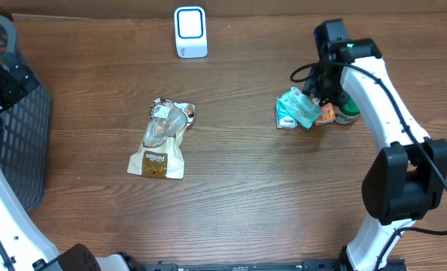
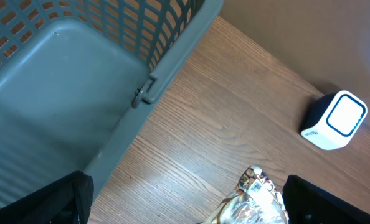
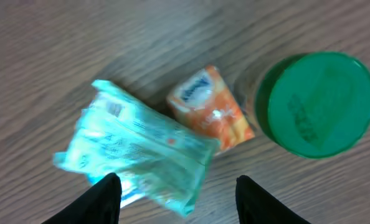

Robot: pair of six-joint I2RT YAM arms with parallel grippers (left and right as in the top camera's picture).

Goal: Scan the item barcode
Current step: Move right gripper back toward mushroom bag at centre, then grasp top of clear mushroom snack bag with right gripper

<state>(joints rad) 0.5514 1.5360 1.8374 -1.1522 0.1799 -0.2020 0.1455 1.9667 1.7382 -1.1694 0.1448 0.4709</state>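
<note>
Right gripper hangs, fingers spread, just above the teal packet; left gripper gapes beside the basket

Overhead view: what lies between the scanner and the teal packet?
Only bare wooden table lies between the scanner and the teal packet, seen in the overhead view.

Surface: you're looking at a brown wood-grain tabletop.
Far edge: a white box-shaped scanner with a blue-ringed face.
Left: a dark grey plastic mesh basket.
Centre: a clear crinkled snack bag with a tan label.
Right: your cluster of a teal plastic packet, a small orange pouch and a green-lidded jar, the pouch touching both.
</note>
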